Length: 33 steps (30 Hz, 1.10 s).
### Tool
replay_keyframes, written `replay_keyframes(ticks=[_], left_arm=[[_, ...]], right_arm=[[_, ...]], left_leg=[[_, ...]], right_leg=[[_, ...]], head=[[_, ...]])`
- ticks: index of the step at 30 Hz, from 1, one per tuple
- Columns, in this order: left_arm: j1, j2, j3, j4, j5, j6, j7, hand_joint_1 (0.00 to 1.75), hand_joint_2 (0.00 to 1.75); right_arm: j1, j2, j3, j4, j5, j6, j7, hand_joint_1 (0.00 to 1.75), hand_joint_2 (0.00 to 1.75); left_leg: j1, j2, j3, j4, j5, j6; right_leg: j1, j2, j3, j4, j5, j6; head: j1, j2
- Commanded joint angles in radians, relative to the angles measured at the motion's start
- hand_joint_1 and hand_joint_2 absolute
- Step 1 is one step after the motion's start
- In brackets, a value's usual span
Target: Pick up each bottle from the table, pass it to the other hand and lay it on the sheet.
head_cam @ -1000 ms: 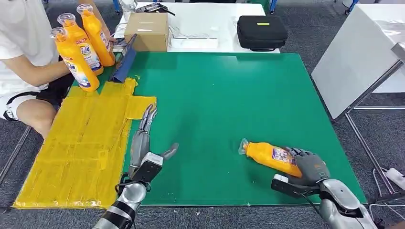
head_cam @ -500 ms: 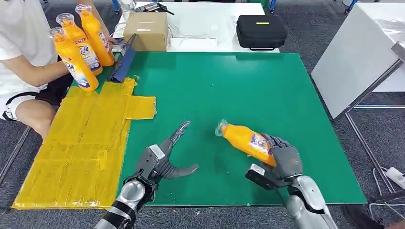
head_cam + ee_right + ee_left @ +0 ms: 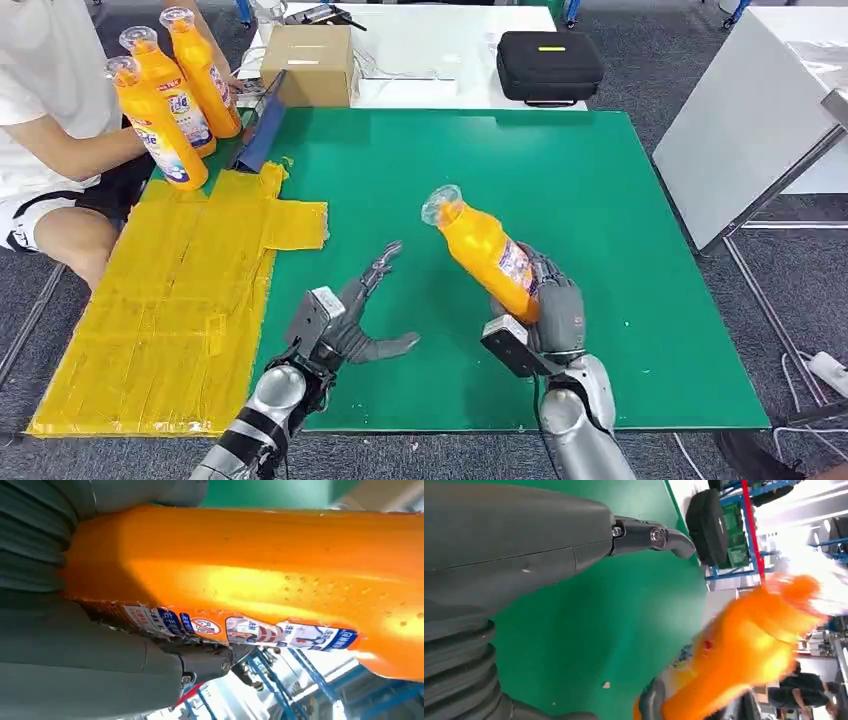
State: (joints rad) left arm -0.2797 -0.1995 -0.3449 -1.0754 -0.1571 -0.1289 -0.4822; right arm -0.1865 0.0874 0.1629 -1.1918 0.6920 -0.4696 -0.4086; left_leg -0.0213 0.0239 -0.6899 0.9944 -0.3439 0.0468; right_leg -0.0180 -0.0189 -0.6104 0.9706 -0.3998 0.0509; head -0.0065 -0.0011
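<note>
The bottle — orange, with a clear cap tipped up and toward the far left — is gripped around its lower body by the right hand and held in the air above the green table. A printed strip label is seen along its side in the right wrist view, with red, white and blue panels, though the small writing on it cannot be read. The left hand is held just beside it, nothing in it, fingers spread with the thumb pointing toward the bottle; in the left wrist view the bottle is caught as an orange blur. The yellow sheet is laid over the table's left side. At the far left corner three more orange bottles are counted, standing upright together beside a person's arm — blue lettering shows on a white label, but the word cannot be made out. One cardboard box and one black case are seen on the white table behind.
</note>
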Motion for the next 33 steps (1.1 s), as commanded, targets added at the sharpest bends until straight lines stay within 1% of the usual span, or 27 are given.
replay_keyframes(ticks=[1,3,4,5,6,7,8,9,10,12,13,15,16,17,19,20,21,22,24,26,27,28,29,30,31,32,33], left_arm=[[-0.071,0.014,-0.002,0.117,0.029,-0.011,0.014,0.0,1.75],[-0.079,0.013,0.006,0.129,0.039,-0.009,0.021,0.0,1.75],[-0.084,0.011,0.01,0.134,0.044,-0.01,0.024,0.0,1.75],[-0.089,0.01,0.017,0.142,0.059,-0.019,0.029,0.0,1.75],[-0.091,0.008,0.023,0.149,0.074,-0.032,0.034,0.0,1.75],[-0.095,0.005,0.032,0.158,0.105,-0.059,0.045,0.0,1.75],[-0.104,0.0,0.05,0.184,0.178,-0.127,0.075,0.0,1.75],[-0.112,0.0,0.057,0.198,0.202,-0.135,0.088,0.0,1.75],[-0.122,-0.004,0.071,0.212,0.228,-0.131,0.089,0.0,1.75],[-0.133,-0.005,0.082,0.209,0.278,-0.146,0.095,0.0,1.75],[-0.133,-0.005,0.079,0.199,0.294,-0.153,0.101,0.0,1.75],[-0.136,0.0,0.071,0.184,0.325,-0.17,0.128,0.0,1.75],[-0.145,0.002,0.069,0.184,0.349,-0.18,0.147,0.0,1.75],[-0.159,0.003,0.069,0.179,0.379,-0.185,0.147,0.0,1.75],[-0.175,0.008,0.064,0.146,0.41,-0.177,0.152,0.0,1.75],[-0.179,0.008,0.063,0.139,0.415,-0.178,0.155,0.0,1.75],[-0.18,0.009,0.062,0.127,0.421,-0.177,0.167,0.0,1.75],[-0.18,0.009,0.062,0.127,0.421,-0.177,0.167,0.0,1.75],[-0.173,0.011,0.057,0.113,0.423,-0.173,0.17,0.0,1.75],[-0.165,0.02,0.02,0.085,0.423,-0.159,0.17,0.0,1.75],[-0.167,0.021,0.013,0.085,0.423,-0.16,0.171,0.0,1.75],[-0.17,0.022,0.007,0.089,0.426,-0.161,0.174,0.0,1.75],[-0.172,0.023,0.004,0.095,0.434,-0.159,0.173,0.0,1.75],[-0.172,0.024,0.003,0.096,0.442,-0.158,0.169,0.0,1.75],[-0.168,0.023,0.001,0.093,0.445,-0.157,0.166,0.0,1.75],[-0.164,0.024,-0.003,0.089,0.446,-0.157,0.164,0.0,1.75],[-0.16,0.024,-0.01,0.084,0.445,-0.156,0.163,0.0,1.75]], right_arm=[[-0.006,0.059,-0.022,-0.028,-0.036,-0.021,-0.019,1.75,1.75],[0.003,0.07,-0.019,-0.034,-0.052,-0.022,-0.032,1.75,1.75],[0.008,0.076,-0.015,-0.036,-0.058,-0.021,-0.039,1.75,1.75],[0.011,0.083,-0.005,-0.034,-0.061,-0.018,-0.045,1.75,1.75],[0.015,0.087,0.005,-0.033,-0.061,-0.018,-0.05,1.75,1.75],[0.018,0.089,0.021,-0.031,-0.061,-0.02,-0.059,1.75,1.75],[0.019,0.089,0.041,-0.027,-0.051,-0.028,-0.074,1.75,1.75],[0.018,0.092,0.045,-0.023,-0.043,-0.039,-0.077,1.75,1.75],[0.015,0.092,0.054,-0.015,-0.038,-0.042,-0.077,1.75,1.75],[0.013,0.089,0.065,-0.012,-0.048,-0.043,-0.079,1.75,1.75],[0.013,0.091,0.067,-0.01,-0.058,-0.039,-0.079,1.75,1.75],[0.002,0.094,0.063,0.019,-0.065,-0.035,-0.066,1.73,1.75],[-0.01,0.092,0.061,0.042,-0.069,-0.028,-0.063,1.75,1.75],[-0.029,0.092,0.058,0.077,-0.077,-0.018,-0.063,1.75,1.75],[-0.048,0.095,0.058,0.118,-0.088,-0.009,-0.076,1.75,1.75],[-0.048,0.097,0.059,0.122,-0.088,-0.008,-0.077,1.75,1.75],[-0.052,0.099,0.06,0.131,-0.089,-0.009,-0.081,1.75,1.75],[-0.052,0.099,0.06,0.131,-0.089,-0.009,-0.081,1.75,1.75],[-0.049,0.102,0.063,0.132,-0.089,-0.01,-0.084,1.75,1.75],[-0.065,0.106,0.069,0.171,-0.078,-0.008,-0.064,1.71,1.75],[-0.07,0.106,0.073,0.182,-0.075,-0.004,-0.062,1.75,1.75],[-0.084,0.105,0.079,0.209,-0.067,-0.001,-0.059,1.75,1.75],[-0.099,0.11,0.084,0.241,-0.06,-0.003,-0.055,1.75,1.75],[-0.107,0.112,0.086,0.262,-0.059,-0.007,-0.056,1.71,1.75],[-0.111,0.114,0.089,0.276,-0.06,-0.005,-0.056,1.75,1.75],[-0.115,0.115,0.092,0.291,-0.06,-0.003,-0.056,1.73,1.75],[-0.118,0.116,0.095,0.304,-0.059,-0.003,-0.055,1.75,1.75]], left_leg=[[0.002,-0.002,0.005,0.001,-0.003,-0.004],[0.001,-0.001,0.003,0.0,-0.002,-0.003],[0.002,-0.002,0.006,0.001,-0.004,-0.004],[0.002,-0.002,0.004,0.001,-0.003,-0.004],[0.001,-0.001,0.002,0.0,-0.001,-0.003],[0.003,-0.001,0.006,0.001,-0.004,-0.005],[0.002,-0.001,0.003,0.0,-0.002,-0.003],[0.003,-0.001,0.007,0.002,-0.004,-0.005],[0.002,0.0,0.004,0.001,-0.003,-0.004],[0.003,-0.001,0.007,0.002,-0.004,-0.005],[0.004,-0.002,0.009,0.003,-0.006,-0.007],[0.003,-0.001,0.005,0.002,-0.003,-0.005],[0.003,-0.002,0.006,0.002,-0.005,-0.006],[0.003,-0.001,0.004,0.001,-0.003,-0.004],[0.003,-0.001,0.007,0.003,-0.005,-0.006],[0.003,0.0,0.004,0.001,-0.003,-0.004],[0.003,0.0,0.005,0.002,-0.004,-0.005],[0.002,0.0,0.002,0.001,-0.001,-0.003],[0.003,0.0,0.006,0.003,-0.004,-0.005],[0.003,0.0,0.007,0.002,-0.005,-0.005],[0.003,0.0,0.004,0.001,-0.003,-0.004],[0.003,0.0,0.006,0.002,-0.004,-0.005],[0.002,0.0,0.003,0.001,-0.002,-0.003],[0.003,0.0,0.006,0.002,-0.004,-0.005],[0.002,0.0,0.004,0.001,-0.002,-0.004],[0.003,0.001,0.006,0.002,-0.004,-0.005],[0.002,0.0,0.004,0.001,-0.002,-0.004]], right_leg=[[0.001,0.001,0.005,0.0,-0.002,-0.003],[0.001,0.001,0.003,0.0,-0.001,-0.002],[0.001,0.001,0.006,0.0,-0.003,-0.003],[0.001,0.001,0.005,0.0,-0.002,-0.002],[0.001,0.0,0.003,0.0,-0.001,-0.002],[0.001,0.002,0.006,0.0,-0.003,-0.003],[0.001,0.001,0.004,0.0,-0.002,-0.002],[0.002,0.003,0.007,0.0,-0.003,-0.003],[0.001,0.002,0.004,0.0,-0.002,-0.003],[0.002,0.003,0.007,0.0,-0.003,-0.004],[0.002,0.003,0.009,0.001,-0.005,-0.005],[0.002,0.002,0.005,0.001,-0.003,-0.003],[0.002,0.002,0.007,0.001,-0.004,-0.004],[0.002,0.001,0.004,0.0,-0.002,-0.003],[0.002,0.003,0.007,0.001,-0.004,-0.004],[0.002,0.002,0.004,0.0,-0.002,-0.003],[0.002,0.003,0.006,0.0,-0.003,-0.003],[0.001,0.002,0.002,0.0,-0.001,-0.002],[0.002,0.003,0.006,0.001,-0.003,-0.003],[0.002,0.004,0.007,0.001,-0.003,-0.004],[0.002,0.003,0.005,0.0,-0.002,-0.003],[0.002,0.004,0.006,0.0,-0.003,-0.003],[0.001,0.002,0.004,0.0,-0.001,-0.002],[0.002,0.004,0.006,0.0,-0.002,-0.003],[0.001,0.003,0.004,0.0,-0.001,-0.002],[0.002,0.004,0.006,0.0,-0.002,-0.003],[0.002,0.003,0.004,0.0,-0.001,-0.002]], head=[[0.0,0.0],[0.0,0.0],[0.0,0.0],[0.0,0.0],[0.0,0.0],[0.0,0.0],[0.0,0.0],[0.0,0.0],[0.0,0.0],[0.0,0.0],[0.0,0.0],[0.0,0.0],[0.0,0.0],[0.0,0.0],[0.0,0.0],[0.0,0.0],[0.0,0.0],[0.0,0.0],[0.0,0.0],[0.0,0.0],[0.0,0.0],[0.0,0.0],[0.0,0.0],[0.0,0.0],[0.0,0.0],[0.001,0.0],[0.0,0.0]])
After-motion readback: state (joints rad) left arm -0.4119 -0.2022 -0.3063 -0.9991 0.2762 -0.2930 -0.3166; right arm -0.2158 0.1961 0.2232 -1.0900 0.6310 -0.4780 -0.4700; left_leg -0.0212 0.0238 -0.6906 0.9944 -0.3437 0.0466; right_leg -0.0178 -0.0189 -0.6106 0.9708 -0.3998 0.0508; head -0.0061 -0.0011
